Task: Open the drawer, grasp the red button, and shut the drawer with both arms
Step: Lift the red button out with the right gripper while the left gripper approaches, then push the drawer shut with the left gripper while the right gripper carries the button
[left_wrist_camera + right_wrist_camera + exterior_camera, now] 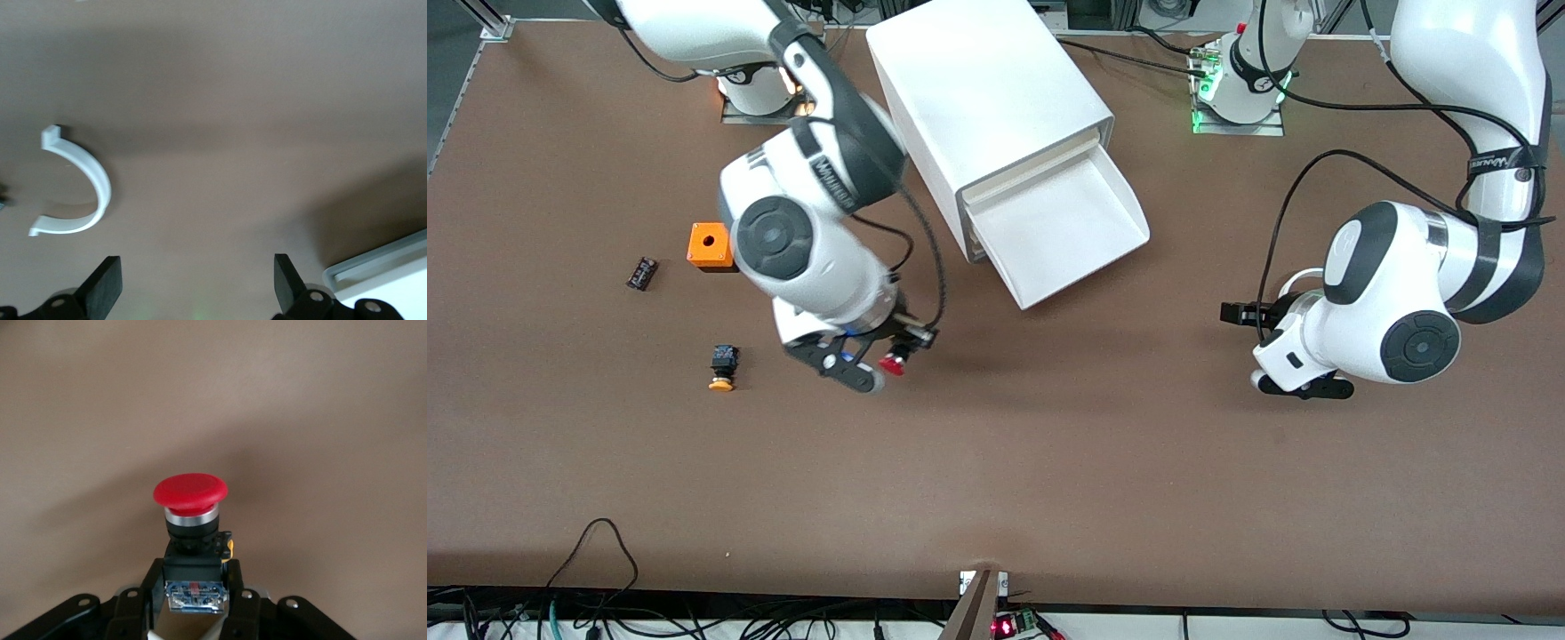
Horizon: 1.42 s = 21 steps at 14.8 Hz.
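Observation:
The white cabinet [983, 98] lies on the table with one drawer [1058, 233] pulled out; no contents show in it. My right gripper [889, 360] is shut on the button [892, 364] and holds it over the bare brown table, off the drawer's open end toward the right arm's end. In the right wrist view the gripper [193, 577] clamps the black body and the red cap of the button [191, 493] points away. My left gripper [1238, 313] is open and empty over the table toward the left arm's end. In the left wrist view it [198, 280] shows wide apart, with a drawer corner [380, 270] at the edge.
An orange cube with a hole [708, 245], an orange-yellow capped button [723, 366] and a small dark part [641, 272] lie toward the right arm's end. A white C-shaped ring [93, 177] lies on the table by the left gripper [1294, 280].

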Tool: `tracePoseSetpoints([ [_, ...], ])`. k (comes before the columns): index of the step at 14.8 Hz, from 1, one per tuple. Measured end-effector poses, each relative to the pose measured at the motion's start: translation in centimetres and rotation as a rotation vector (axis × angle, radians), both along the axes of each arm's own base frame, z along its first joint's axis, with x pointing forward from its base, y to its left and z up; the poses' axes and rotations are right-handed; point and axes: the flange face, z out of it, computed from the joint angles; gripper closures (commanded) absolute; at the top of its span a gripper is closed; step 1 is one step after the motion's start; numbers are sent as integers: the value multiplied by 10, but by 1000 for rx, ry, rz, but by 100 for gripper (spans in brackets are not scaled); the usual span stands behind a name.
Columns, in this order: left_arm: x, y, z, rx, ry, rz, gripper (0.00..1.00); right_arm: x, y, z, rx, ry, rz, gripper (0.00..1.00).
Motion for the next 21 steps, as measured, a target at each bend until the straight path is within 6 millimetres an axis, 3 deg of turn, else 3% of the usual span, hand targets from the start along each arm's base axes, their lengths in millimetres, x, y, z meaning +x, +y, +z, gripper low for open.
tracePoseSetpoints([
  [3,-3,-22,-29,15,-12,65,0,19,-49,-14,-2,20,121,100],
  [11,-43,-110,-81,115,-20,258,0,40,-165,-105,16,135,291,100],
  [14,-57,-135,-90,129,-29,300,0,38,-187,-138,25,121,319,100],
  [21,-82,-175,-88,105,13,393,1,8,-205,-214,13,53,340,100],
])
